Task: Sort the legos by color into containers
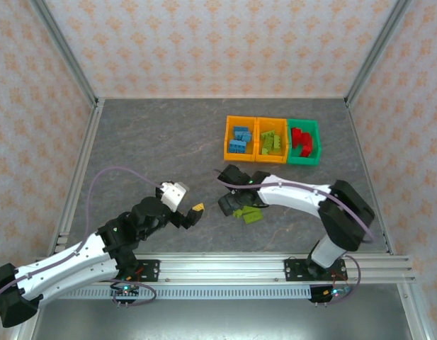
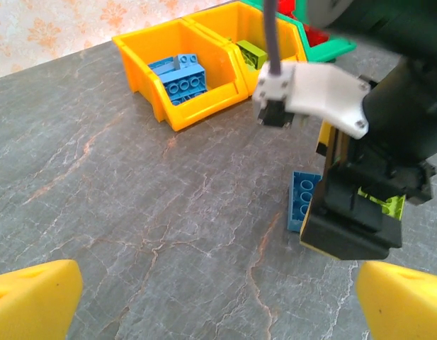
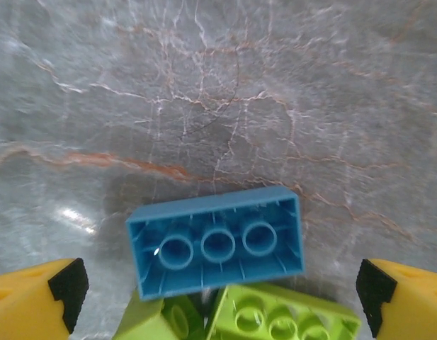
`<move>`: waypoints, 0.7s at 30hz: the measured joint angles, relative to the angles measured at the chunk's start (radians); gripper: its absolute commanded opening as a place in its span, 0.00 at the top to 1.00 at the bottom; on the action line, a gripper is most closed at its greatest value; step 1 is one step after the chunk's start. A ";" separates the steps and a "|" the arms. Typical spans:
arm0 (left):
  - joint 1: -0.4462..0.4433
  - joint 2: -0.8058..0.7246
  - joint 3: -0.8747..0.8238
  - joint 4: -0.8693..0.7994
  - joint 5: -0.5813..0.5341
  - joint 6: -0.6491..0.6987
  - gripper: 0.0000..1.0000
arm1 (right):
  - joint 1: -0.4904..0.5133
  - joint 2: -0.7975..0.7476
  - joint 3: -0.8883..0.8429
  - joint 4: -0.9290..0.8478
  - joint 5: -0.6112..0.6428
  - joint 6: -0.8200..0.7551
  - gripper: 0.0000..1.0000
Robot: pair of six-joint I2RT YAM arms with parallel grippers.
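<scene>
We see the grey table (image 1: 154, 149) bearing three bins in a row at its far right: a left orange bin (image 1: 227, 138) with blue legos (image 1: 239, 139), a middle orange bin (image 1: 271, 119) with lime legos (image 1: 273, 143) and a green bin (image 1: 304, 122) with red legos (image 1: 301, 140). Our right gripper (image 3: 218, 283) hangs with fingers spread wide, clear of a loose blue brick (image 3: 217, 242) that lies hollow side up on the table between them, touching two lime bricks (image 3: 282, 315); our left gripper (image 2: 218, 297) stands nearby, spread and empty
</scene>
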 measured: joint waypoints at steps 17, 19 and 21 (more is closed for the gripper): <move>0.000 0.013 0.000 0.001 0.005 0.000 0.00 | -0.044 0.057 0.005 0.093 -0.067 0.026 0.49; 0.000 0.013 0.000 0.001 0.005 0.000 0.00 | -0.056 0.005 0.003 0.106 -0.041 0.045 0.49; 0.000 0.013 0.000 0.001 0.008 0.000 0.00 | -0.074 -0.059 0.006 0.140 0.001 0.060 0.49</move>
